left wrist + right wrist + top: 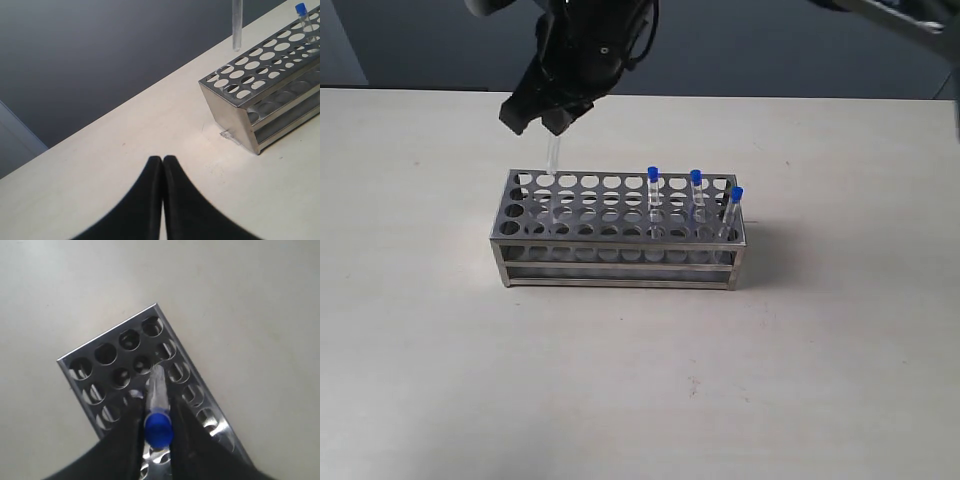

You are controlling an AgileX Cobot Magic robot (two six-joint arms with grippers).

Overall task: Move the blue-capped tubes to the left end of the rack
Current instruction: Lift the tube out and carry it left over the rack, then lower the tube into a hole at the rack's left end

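The silver rack [620, 262] stands mid-table. Three blue-capped tubes [653, 192] [697, 188] [733, 208] stand in holes at its right end. My right gripper [548, 118] has reached across above the rack's left end and is shut on a fourth blue-capped tube [552, 156] that hangs upright. Its lower tip is just over the back-row holes, apart from the plate. The right wrist view looks down on the blue cap [159, 428] between the fingers [131, 430], over the rack [64, 362]. My left gripper [163, 161] is shut and empty, above bare table beside the rack [235, 117].
In the left wrist view the hanging tube [237, 25] shows above the rack's far corner, and one standing blue-capped tube [302, 11] at the far end. The pale table [640, 380] stretches around the rack, with a dark wall behind its back edge.
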